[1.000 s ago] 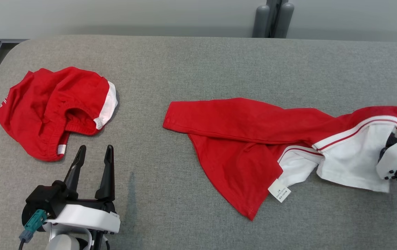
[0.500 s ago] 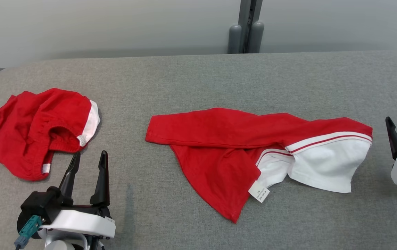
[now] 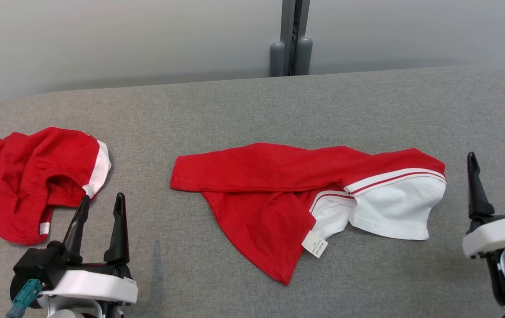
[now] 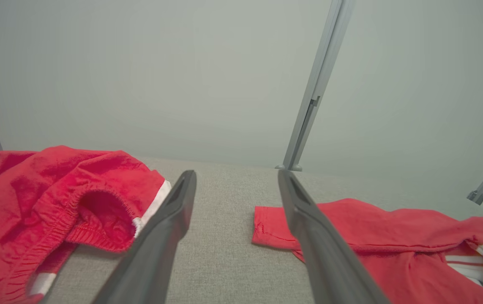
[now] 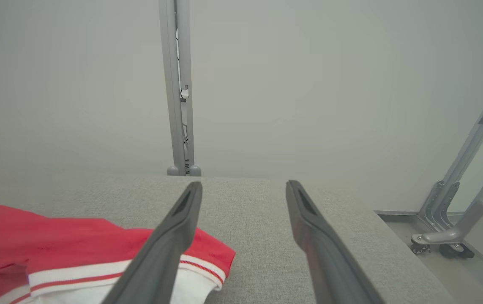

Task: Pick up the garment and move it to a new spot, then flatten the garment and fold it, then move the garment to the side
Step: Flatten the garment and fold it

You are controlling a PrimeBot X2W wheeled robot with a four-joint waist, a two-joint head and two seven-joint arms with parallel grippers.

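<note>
Nearest, at the lower left, the left claw [image 3: 101, 199] sits over the grey table [image 3: 234, 106] with its two dark fingers spread and nothing between them; at the lower right the right claw [image 3: 490, 155] is likewise released and empty, near the white end of the garment [image 3: 274, 176] but apart from it; this garment (red, with a white striped part and a small white label [image 3: 314, 244] at its near edge) lies crumpled across the table's middle; a second red garment [image 3: 22, 181] lies bunched at the left, its near edge by the left claw's fingertip; farther back a grey post [image 3: 291, 39] rises against the pale wall [image 3: 102, 39].
</note>
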